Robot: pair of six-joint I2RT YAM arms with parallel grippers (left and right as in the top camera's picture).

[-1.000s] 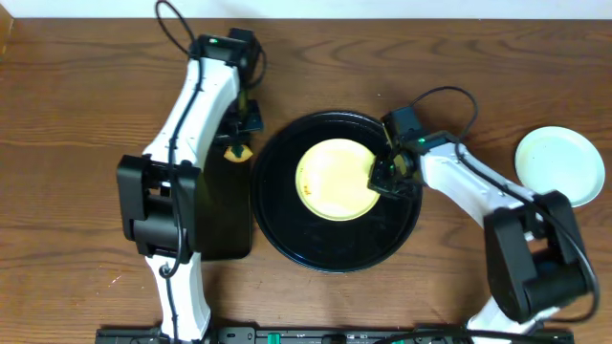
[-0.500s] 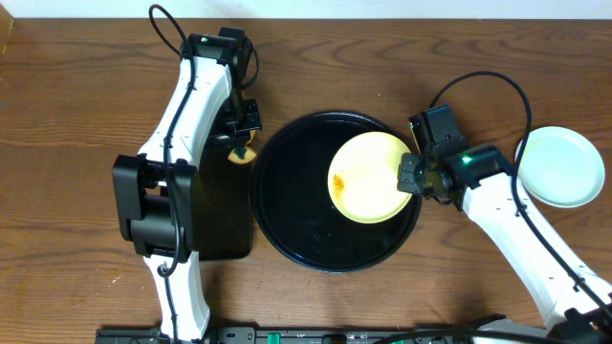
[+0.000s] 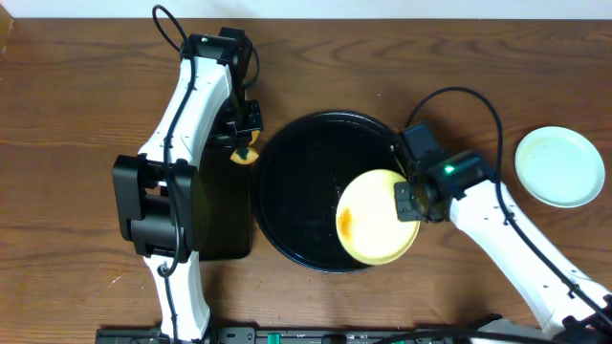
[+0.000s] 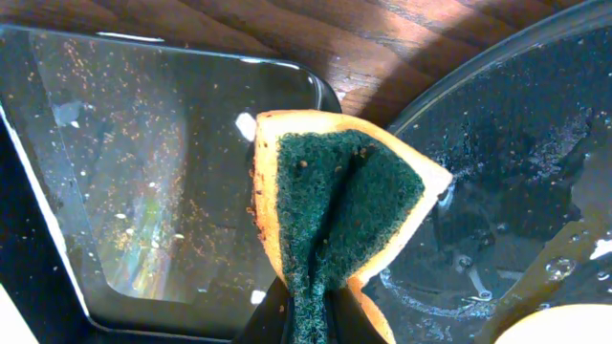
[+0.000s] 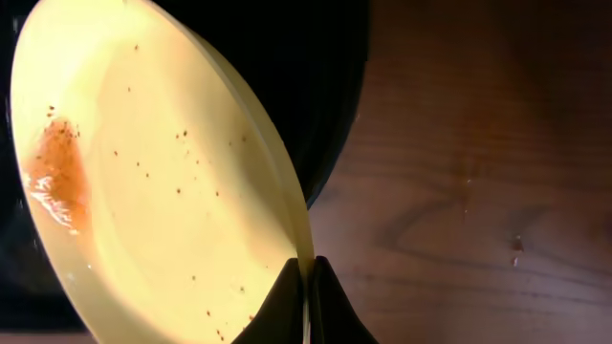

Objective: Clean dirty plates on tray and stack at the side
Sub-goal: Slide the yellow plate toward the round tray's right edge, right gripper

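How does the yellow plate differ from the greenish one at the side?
The pale yellow round plate has a brown smear; the pale mint round plate looks clean. The yellow one is tilted, held at its rim by the right tool over the glossy black tray; the mint one lies flat on the wooden table. Both are shallow.

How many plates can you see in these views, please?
2. A yellow plate, gripped at its rim by the right gripper, is over the lower right of the tray. A mint plate lies on the table at far right; another could be hidden beneath it.
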